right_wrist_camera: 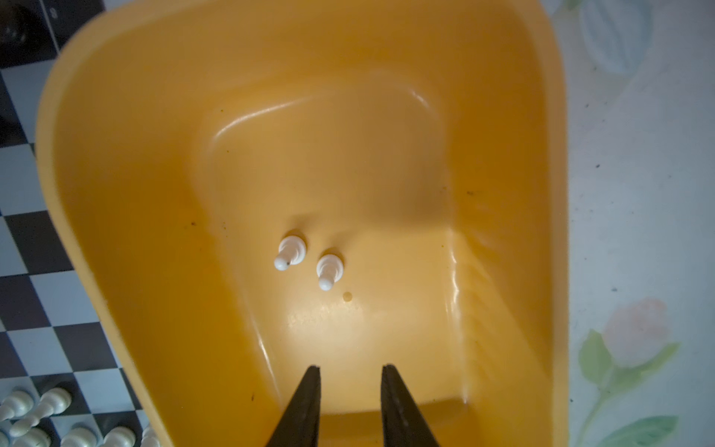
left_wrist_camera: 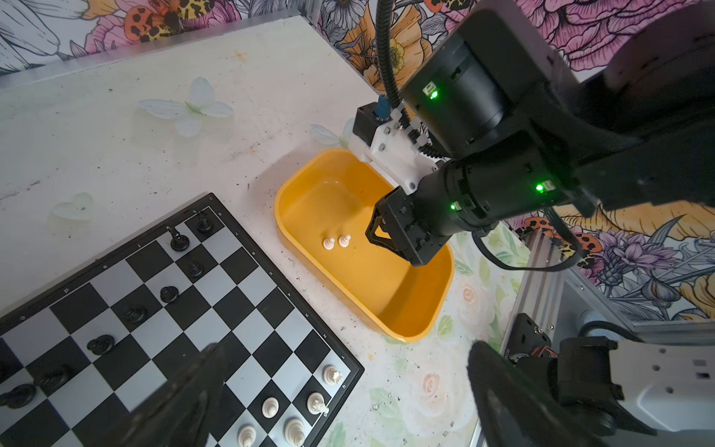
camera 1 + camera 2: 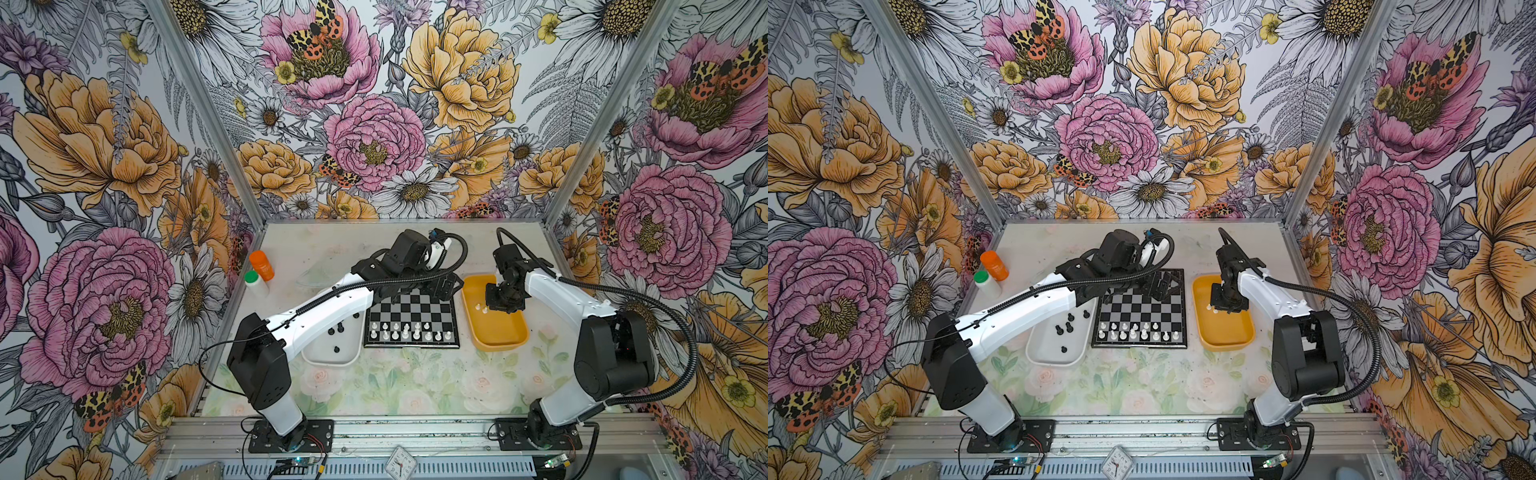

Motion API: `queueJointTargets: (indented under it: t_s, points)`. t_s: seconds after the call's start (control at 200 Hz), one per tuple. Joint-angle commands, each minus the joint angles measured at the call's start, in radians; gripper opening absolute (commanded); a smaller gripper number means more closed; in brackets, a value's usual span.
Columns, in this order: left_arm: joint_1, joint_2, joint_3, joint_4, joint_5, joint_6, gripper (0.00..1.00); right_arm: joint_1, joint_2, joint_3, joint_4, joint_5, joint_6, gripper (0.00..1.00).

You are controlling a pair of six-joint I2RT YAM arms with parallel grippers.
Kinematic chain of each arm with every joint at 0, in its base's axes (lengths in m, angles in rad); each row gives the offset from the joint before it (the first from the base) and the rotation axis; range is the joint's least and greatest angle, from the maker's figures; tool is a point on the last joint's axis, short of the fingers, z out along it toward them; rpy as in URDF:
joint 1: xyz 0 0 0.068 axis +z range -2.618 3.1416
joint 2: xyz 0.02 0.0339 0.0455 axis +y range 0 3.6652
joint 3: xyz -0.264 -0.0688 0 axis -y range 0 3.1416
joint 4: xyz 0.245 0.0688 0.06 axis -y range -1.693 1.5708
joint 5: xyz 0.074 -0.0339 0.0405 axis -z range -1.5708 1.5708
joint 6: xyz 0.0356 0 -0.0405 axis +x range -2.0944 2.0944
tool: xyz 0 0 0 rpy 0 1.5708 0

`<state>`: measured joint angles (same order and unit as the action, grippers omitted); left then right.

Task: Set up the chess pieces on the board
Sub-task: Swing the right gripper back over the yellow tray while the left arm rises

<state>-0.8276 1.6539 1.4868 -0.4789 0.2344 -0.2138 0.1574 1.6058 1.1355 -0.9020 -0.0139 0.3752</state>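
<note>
The step in hand looks like fetching a white pawn from the yellow tray [image 1: 116, 162], which sits just beside the board [image 3: 415, 309] on the right arm's side. The right claw [image 1: 351, 369] hangs low inside that tray, its jaws a narrow gap apart with nothing between them. Two white pawns [image 1: 329, 271] stand upright and almost touching on the tray floor, ahead of the fingertips and slightly toward the board, so neither is between the jaws yet. The next move probably calls for easing forward and a touch boardward, centring on the nearer pawn, then closing on its stem without knocking its neighbour, since the two stand very close. The left claw [image 2: 344, 345] hovers over the far part of the board, jaws spread wide and empty. White pieces [image 3: 405, 332] fill much of the board's near rows and black pieces [image 2: 169, 294] stand in its far rows. More black pieces [image 3: 336, 330] lie in the white tray [image 3: 332, 358] on the board's opposite side.
</note>
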Motion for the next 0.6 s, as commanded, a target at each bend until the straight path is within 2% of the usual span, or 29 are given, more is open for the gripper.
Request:
queueJointTargets:
  t_s: [0.0,0.595]
  points:
    - [-0.008,-0.027,-0.006,0.014,-0.028,-0.030,0.99,-0.007,0.034,-0.014,0.060,-0.038,-0.012,0.29]
    - [0.010,-0.043,-0.016,-0.008,-0.045,-0.013,0.99,-0.011,0.130,0.013,0.104,-0.036,-0.018,0.28]
